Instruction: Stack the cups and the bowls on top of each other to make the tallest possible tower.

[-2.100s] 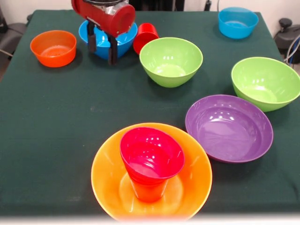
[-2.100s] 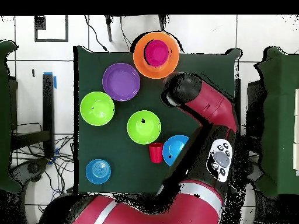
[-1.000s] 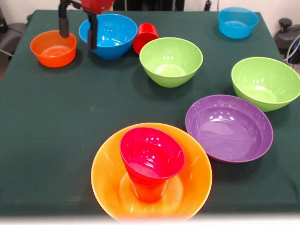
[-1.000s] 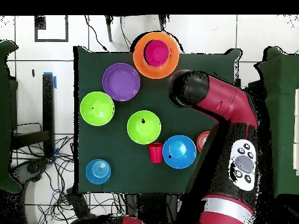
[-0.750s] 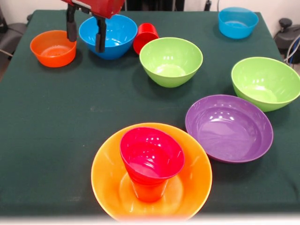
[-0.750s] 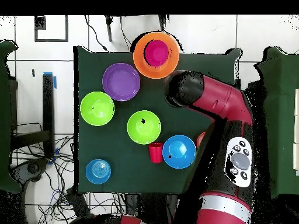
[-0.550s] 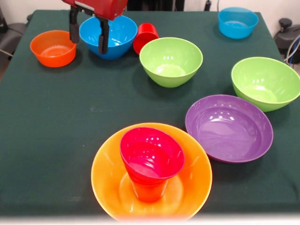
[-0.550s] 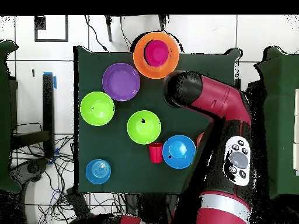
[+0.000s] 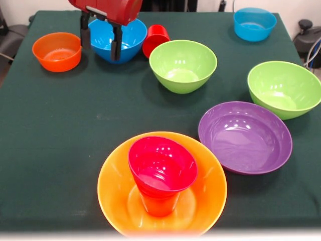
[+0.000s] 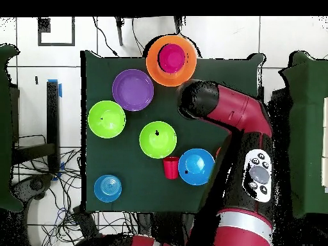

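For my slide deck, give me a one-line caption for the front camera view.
Open gripper straddles a blue bowl's rim while the tower waits across the table.

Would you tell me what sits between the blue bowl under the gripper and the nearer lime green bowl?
The red cup sits there, tipped, beside the blue bowl and short of the lime green bowl; the front view shows it.

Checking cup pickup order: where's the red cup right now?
Front view: the red cup lies tipped on its side at the far side, between the blue bowl and the nearer lime green bowl.
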`<control>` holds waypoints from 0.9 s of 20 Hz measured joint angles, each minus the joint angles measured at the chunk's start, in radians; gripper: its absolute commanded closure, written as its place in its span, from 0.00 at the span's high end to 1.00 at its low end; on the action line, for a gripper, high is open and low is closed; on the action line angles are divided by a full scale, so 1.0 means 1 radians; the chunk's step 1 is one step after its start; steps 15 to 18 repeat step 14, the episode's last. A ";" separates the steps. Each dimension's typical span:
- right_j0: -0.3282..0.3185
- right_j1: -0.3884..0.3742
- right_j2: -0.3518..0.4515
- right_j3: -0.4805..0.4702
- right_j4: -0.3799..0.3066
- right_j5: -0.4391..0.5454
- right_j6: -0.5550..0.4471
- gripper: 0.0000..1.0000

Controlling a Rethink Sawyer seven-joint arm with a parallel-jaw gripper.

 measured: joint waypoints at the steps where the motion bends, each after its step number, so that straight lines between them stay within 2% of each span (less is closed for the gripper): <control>1: 0.000 0.000 0.000 0.004 0.000 -0.006 0.000 1.00; 18: 0.008 0.031 0.000 0.032 0.000 -0.077 0.000 1.00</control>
